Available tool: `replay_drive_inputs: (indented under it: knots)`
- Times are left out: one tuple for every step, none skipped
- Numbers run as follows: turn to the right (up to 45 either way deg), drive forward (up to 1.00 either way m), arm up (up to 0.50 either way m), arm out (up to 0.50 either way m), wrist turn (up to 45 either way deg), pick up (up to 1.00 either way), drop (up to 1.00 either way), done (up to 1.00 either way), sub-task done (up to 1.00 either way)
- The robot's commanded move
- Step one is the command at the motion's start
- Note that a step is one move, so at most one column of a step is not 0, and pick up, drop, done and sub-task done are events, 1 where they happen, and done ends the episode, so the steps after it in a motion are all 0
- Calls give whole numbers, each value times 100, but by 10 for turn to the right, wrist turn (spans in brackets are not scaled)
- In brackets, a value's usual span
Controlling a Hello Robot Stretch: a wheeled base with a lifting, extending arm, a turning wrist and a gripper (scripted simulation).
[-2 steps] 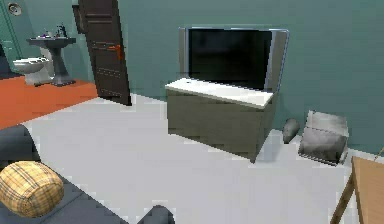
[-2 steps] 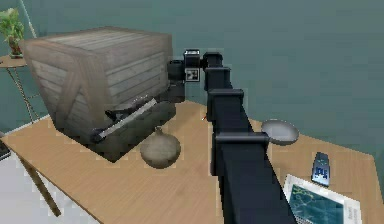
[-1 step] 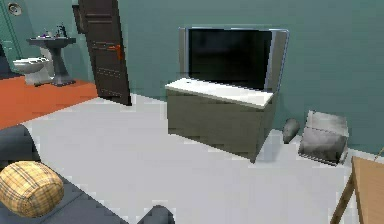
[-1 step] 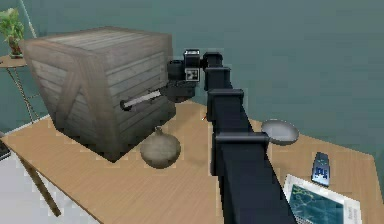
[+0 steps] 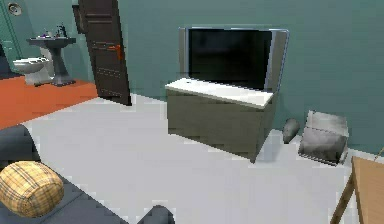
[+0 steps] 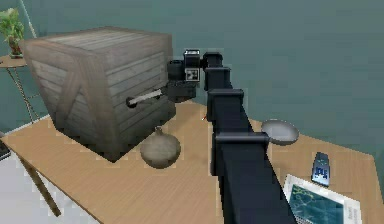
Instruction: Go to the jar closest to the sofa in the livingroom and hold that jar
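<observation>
The dark two-finger gripper (image 6: pixel 140 98) hung against a big grey wooden crate (image 6: pixel 95 85); whether it held anything, I couldn't tell. A squat, round, grey-brown jar (image 6: pixel 160 148), or so it seemed, sat on the light wooden table (image 6: pixel 90 185) near the fingers, on the robot's side of them.

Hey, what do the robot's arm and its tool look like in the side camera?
The arm is a dark, nearly black square bar built of stepped, box-like segments. At its far end sit two small white squares with black marks. Left of them, the tool has a dark blocky body and thin, pale grey fingers.
</observation>
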Motion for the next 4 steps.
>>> replay_drive_inputs:
  knots:
    - [0, 0, -30, 0, 0, 0, 0, 0, 0]
    - [0, 0, 0, 0, 0, 100, 0, 0, 0]
    - [0, 0, 10, 0, 0, 0, 0, 0, 0]
    - [0, 0, 0, 0, 0, 0, 0, 100, 0]
